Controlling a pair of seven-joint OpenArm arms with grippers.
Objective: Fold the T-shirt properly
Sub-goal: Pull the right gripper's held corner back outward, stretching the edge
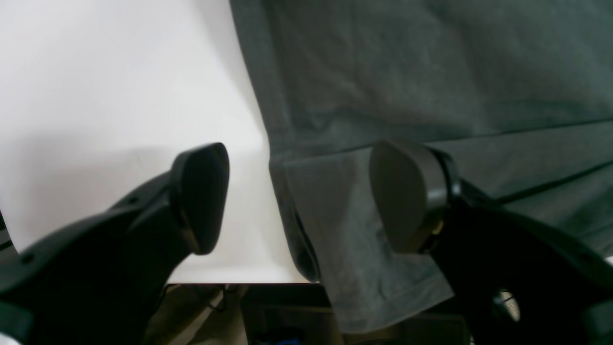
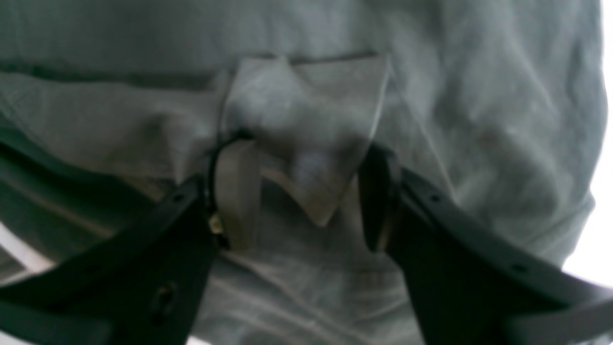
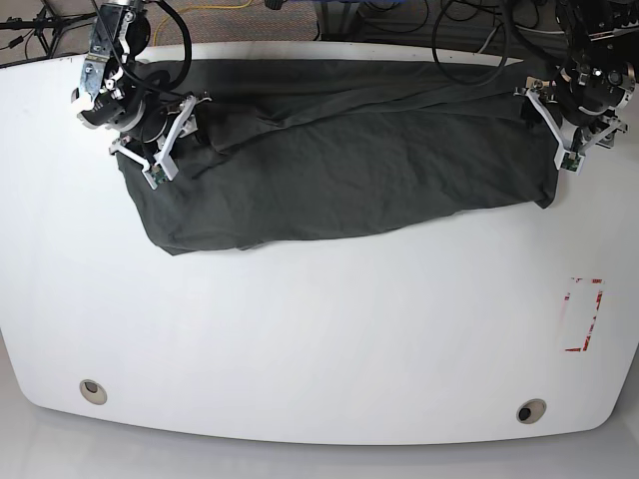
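The T-shirt (image 3: 339, 165) lies spread across the far half of the table (image 3: 319, 329), running side to side along its back edge. The right gripper (image 3: 165, 140) sits over the shirt's left end in the base view, and the left gripper (image 3: 569, 135) over its right end. A marked rectangle (image 3: 583, 315) lies on the table near its right edge, well in front of the shirt.

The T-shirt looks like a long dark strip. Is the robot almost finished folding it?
Not yet. Done: the T-shirt lies doubled lengthwise into a long band across the far side of the table. In hand: the right gripper is open around a fabric corner, and the left gripper is open at the other end's edge. Left: folding the band's ends inward into a compact shape.
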